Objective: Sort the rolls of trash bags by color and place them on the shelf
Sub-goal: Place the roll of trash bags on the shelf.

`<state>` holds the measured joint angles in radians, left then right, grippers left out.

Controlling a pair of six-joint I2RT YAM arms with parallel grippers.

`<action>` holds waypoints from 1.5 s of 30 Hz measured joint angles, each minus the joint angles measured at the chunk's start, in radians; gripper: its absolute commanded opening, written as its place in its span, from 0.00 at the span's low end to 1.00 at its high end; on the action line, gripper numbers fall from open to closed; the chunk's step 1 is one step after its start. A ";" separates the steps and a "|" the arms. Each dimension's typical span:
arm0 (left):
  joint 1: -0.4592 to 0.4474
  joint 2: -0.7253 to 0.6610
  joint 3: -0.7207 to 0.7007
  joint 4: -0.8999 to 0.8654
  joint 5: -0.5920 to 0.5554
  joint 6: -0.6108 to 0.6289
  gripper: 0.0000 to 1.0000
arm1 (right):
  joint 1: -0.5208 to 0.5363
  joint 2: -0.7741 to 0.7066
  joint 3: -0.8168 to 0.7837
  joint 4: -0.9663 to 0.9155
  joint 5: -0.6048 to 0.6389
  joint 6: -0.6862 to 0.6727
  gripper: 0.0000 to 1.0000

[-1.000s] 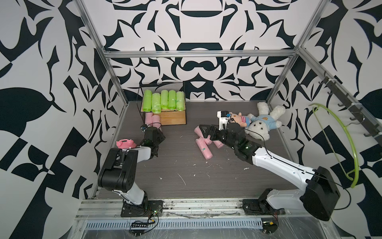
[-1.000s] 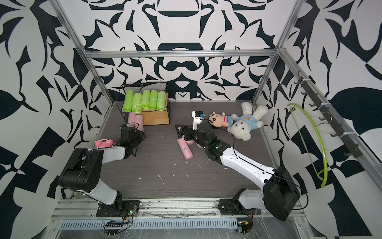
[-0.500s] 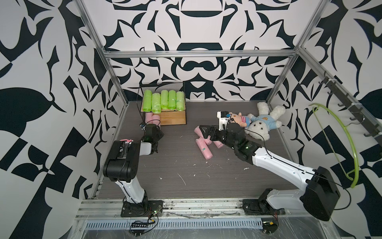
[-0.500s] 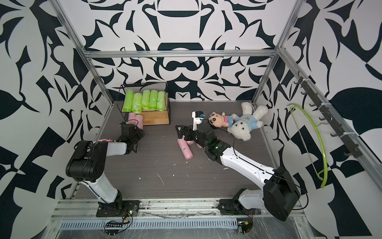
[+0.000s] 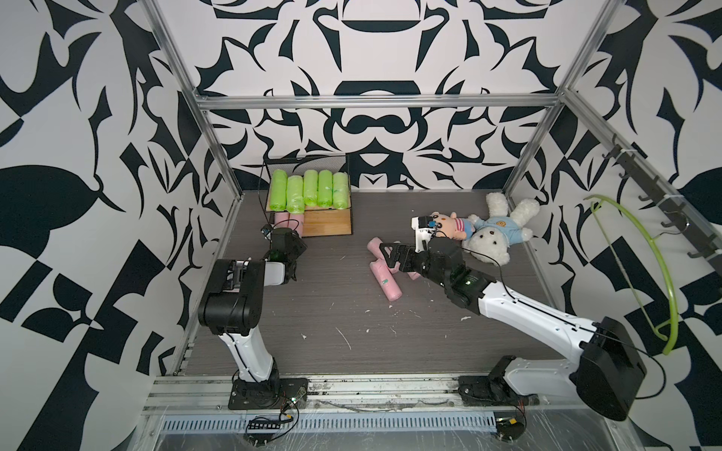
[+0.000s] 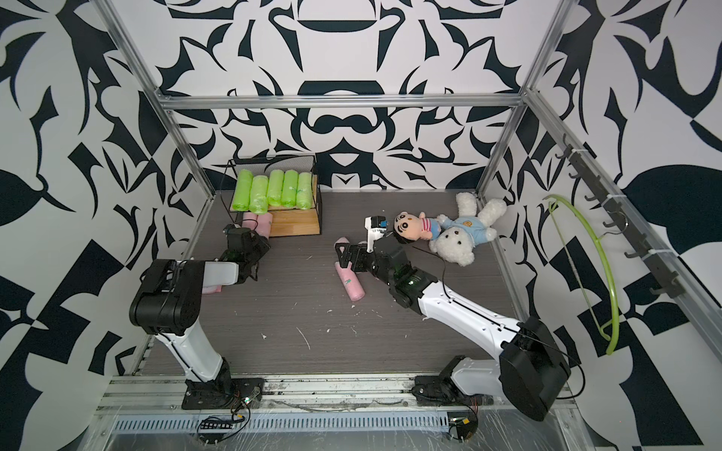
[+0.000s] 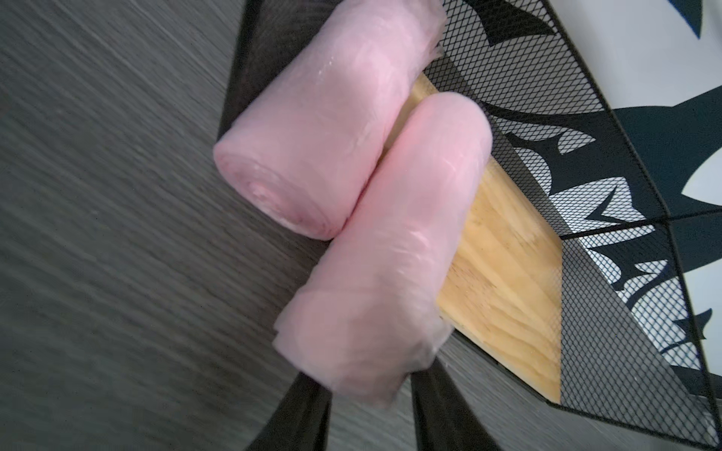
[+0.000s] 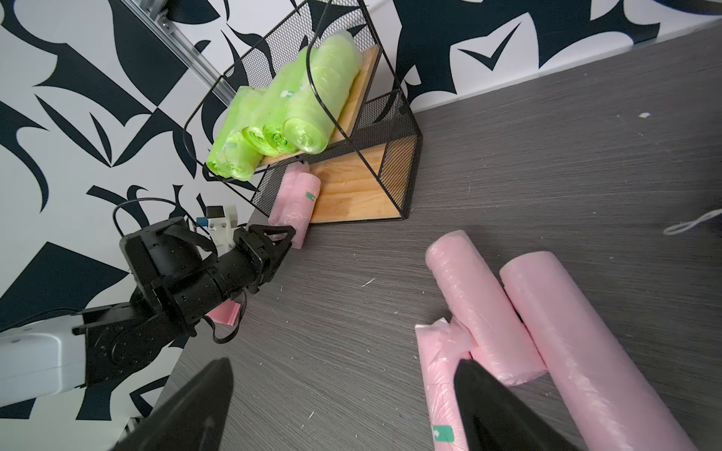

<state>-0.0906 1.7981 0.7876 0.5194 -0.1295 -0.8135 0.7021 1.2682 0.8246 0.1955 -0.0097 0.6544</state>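
Several lime-green rolls [image 5: 308, 189] lie side by side on the upper board of the shelf [image 5: 332, 224]. Two pink rolls [image 7: 324, 129] [image 7: 394, 242] lie on its lower board at the left end. My left gripper [image 7: 371, 384] [image 5: 292, 239] is at the near end of the second roll; its fingers [image 7: 308, 414] stand narrowly apart and their tips are hidden behind that end. Three more pink rolls [image 8: 480, 300] [image 8: 586, 351] [image 8: 437, 390] lie together on the table. My right gripper [image 8: 344, 390] [image 5: 390, 255] hangs open just over them, one finger [image 8: 492, 406] above the labelled roll.
A plush doll [image 5: 449, 226] and a white teddy bear [image 5: 496, 234] lie at the back right. A pink object [image 6: 213, 289] sits under my left forearm. A green hanger [image 5: 640, 250] hangs on the right wall. White scraps dot the dark table [image 5: 351, 332].
My left arm has swung in and its gripper has moved closer to the shelf's lower tier, its jaws narrowing. The right arm has shifted slightly toward the front right.
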 measured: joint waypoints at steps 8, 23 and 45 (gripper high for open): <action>0.002 0.059 0.061 0.016 0.000 -0.002 0.43 | 0.000 0.000 -0.005 -0.013 0.003 0.000 0.94; 0.023 0.094 0.077 0.080 0.036 -0.037 0.53 | 0.013 0.016 -0.020 -0.051 0.003 -0.016 0.94; 0.025 -0.280 -0.220 -0.011 0.288 -0.144 0.69 | 0.066 0.315 0.143 -0.452 0.076 -0.294 0.78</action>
<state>-0.0658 1.5185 0.5678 0.5083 0.1581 -0.9577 0.7677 1.5829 0.9680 -0.2565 0.0666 0.3603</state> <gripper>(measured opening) 0.688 0.784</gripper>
